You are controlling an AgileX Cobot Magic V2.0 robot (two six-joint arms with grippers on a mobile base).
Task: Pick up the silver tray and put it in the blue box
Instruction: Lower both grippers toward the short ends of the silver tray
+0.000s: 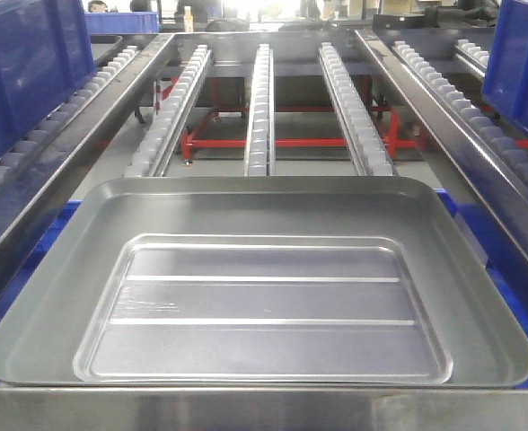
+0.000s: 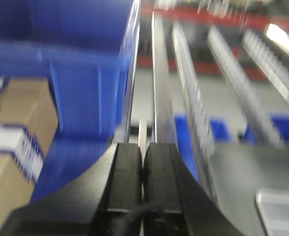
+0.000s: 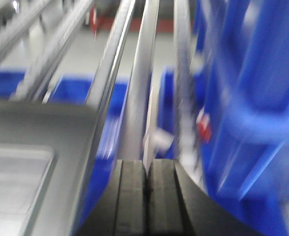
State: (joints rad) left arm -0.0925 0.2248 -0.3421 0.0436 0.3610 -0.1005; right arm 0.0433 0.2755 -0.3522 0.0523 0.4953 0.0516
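Silver tray (image 1: 264,296) is lying flat at near centre over the blue box (image 1: 56,226), which is showing at its left and right edges. Can't tell if it's seated inside. Left gripper (image 2: 142,150) and right gripper (image 3: 147,164) are hovering beside the tray, jaws pressed together, gripping nothing. Likely placed, or not yet grabbed.

silver tray (image 1: 264,206): one
blue boxes (image 1: 22,81): two raised, at 10 and 2 o'clock
centre roller tracks (image 1: 259,99): three, at 12 o'clock
grippers: two, left gripper (image 2: 142,147) and right gripper (image 3: 147,164)
cardboard box (image 2: 16,147): one
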